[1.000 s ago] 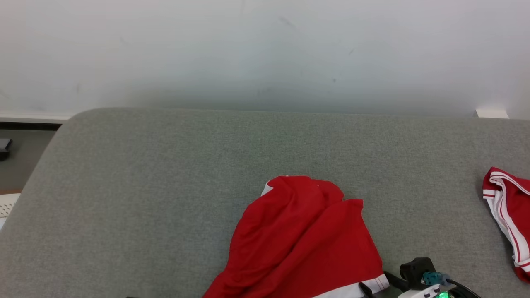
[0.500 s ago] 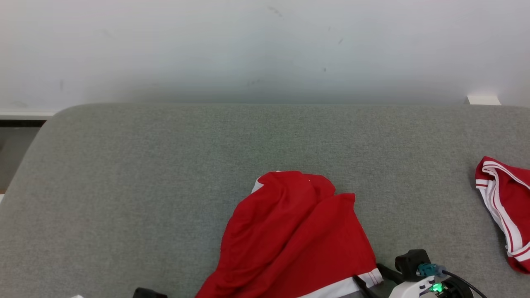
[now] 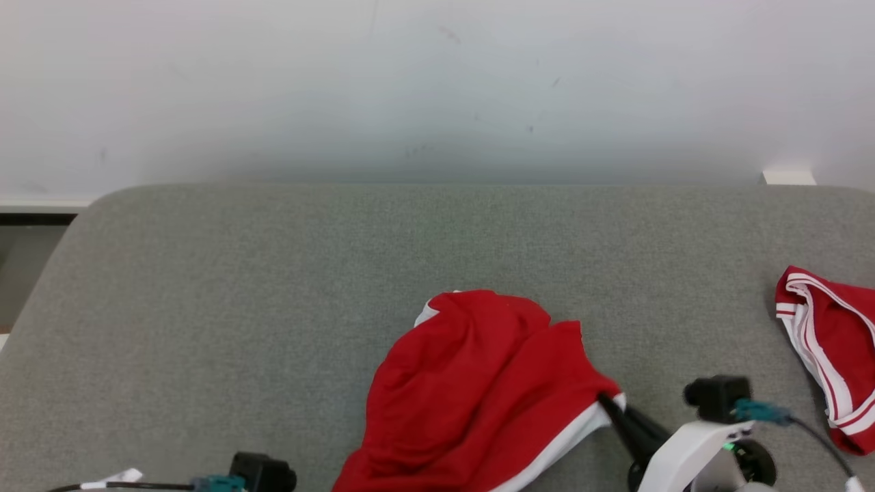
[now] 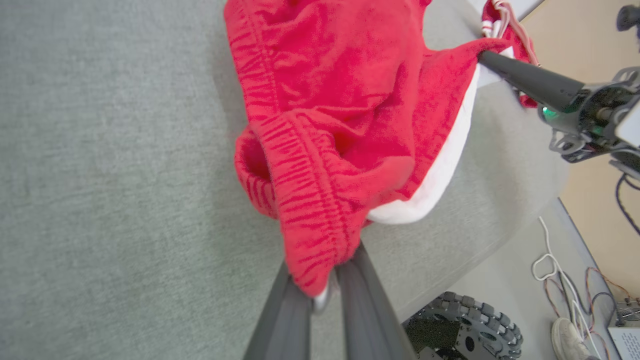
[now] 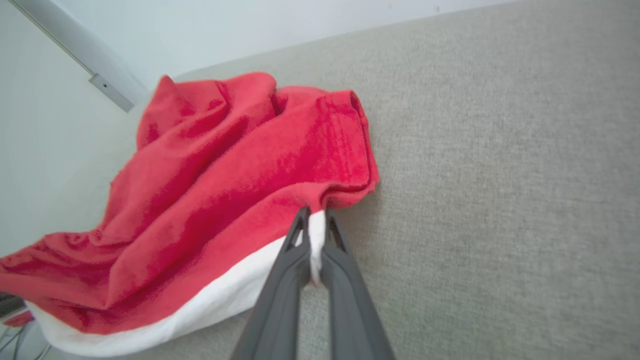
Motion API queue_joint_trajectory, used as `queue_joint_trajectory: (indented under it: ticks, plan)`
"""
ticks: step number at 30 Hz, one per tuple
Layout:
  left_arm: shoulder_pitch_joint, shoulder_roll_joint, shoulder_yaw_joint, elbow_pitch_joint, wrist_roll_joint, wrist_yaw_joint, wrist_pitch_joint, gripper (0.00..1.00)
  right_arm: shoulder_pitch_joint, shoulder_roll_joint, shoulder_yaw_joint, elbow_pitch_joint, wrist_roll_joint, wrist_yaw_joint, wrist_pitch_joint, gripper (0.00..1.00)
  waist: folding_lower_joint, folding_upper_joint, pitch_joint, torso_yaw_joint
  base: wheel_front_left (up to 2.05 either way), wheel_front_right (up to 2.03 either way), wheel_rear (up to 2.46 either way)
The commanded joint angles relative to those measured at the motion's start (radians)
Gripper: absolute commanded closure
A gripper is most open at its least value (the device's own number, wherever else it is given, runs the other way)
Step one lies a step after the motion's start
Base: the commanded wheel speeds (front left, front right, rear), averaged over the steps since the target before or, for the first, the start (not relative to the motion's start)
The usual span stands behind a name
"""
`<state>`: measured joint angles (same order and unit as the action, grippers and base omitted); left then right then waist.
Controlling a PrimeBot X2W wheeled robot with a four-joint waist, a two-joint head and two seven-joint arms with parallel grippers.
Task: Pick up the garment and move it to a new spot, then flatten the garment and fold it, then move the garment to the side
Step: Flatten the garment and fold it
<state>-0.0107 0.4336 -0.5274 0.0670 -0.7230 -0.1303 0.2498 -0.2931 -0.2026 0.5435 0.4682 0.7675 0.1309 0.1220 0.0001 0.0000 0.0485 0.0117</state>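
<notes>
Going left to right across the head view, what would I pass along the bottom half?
Left arm's wrist camera → red garment → right gripper, pinching the garment's white-trimmed corner → second red garment at the right edge.

Head high, wrists near shared garment [image 3: 478, 389]

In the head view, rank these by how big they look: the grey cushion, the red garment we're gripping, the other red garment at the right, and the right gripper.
1. grey cushion
2. held red garment
3. second red garment, cut off by the picture's edge, so its full size is unsure
4. right gripper, clearly smallest
</notes>
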Motion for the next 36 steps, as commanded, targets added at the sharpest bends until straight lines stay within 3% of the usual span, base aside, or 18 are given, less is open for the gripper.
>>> queue_joint_trajectory:
  ticks: [1,10,14,21,26,32,36]
  plan:
    - [-0.013,0.014,0.006,-0.055,-0.044,0.001,-0.005,1.00,0.001,-0.026,-0.031,-0.050,0.053,-0.001,-0.014,1.00,-0.0001,0.0000,-0.019,-0.003,0.00,0.00,0.00]
    - [-0.064,0.047,0.041,-0.367,-0.222,0.001,0.016,1.00,0.073,-0.109,-0.214,-0.402,0.262,-0.001,-0.019,1.00,-0.0001,0.0000,-0.088,-0.024,0.00,0.00,0.00]
    - [-0.099,0.052,0.052,-0.485,-0.297,0.001,0.040,1.00,0.117,-0.132,-0.307,-0.567,0.301,-0.001,-0.012,1.00,-0.0001,0.0000,-0.106,-0.040,0.00,0.00,0.00]
    - [-0.166,0.066,0.105,-0.636,-0.389,0.011,0.079,1.00,0.169,-0.118,-0.485,-0.827,0.338,-0.001,0.022,1.00,-0.0001,0.0000,-0.114,-0.068,0.00,0.00,0.00]
    - [-0.258,0.078,0.148,-0.721,-0.463,0.043,0.138,1.00,0.171,-0.064,-0.633,-1.025,0.395,-0.001,0.104,1.00,-0.0001,0.0000,-0.093,-0.099,0.00,0.00,0.00]
    - [-0.349,0.073,0.162,-0.655,-0.469,0.071,0.175,1.00,0.099,-0.011,-0.695,-1.009,0.344,-0.001,0.197,1.00,-0.0001,0.0000,-0.030,-0.123,0.00,0.00,0.00]
    - [-0.486,0.065,0.159,-0.534,-0.414,0.076,0.200,1.00,-0.065,0.067,-0.704,-0.896,0.257,-0.001,0.269,1.00,-0.0001,0.0000,0.089,-0.134,0.00,0.00,0.00]
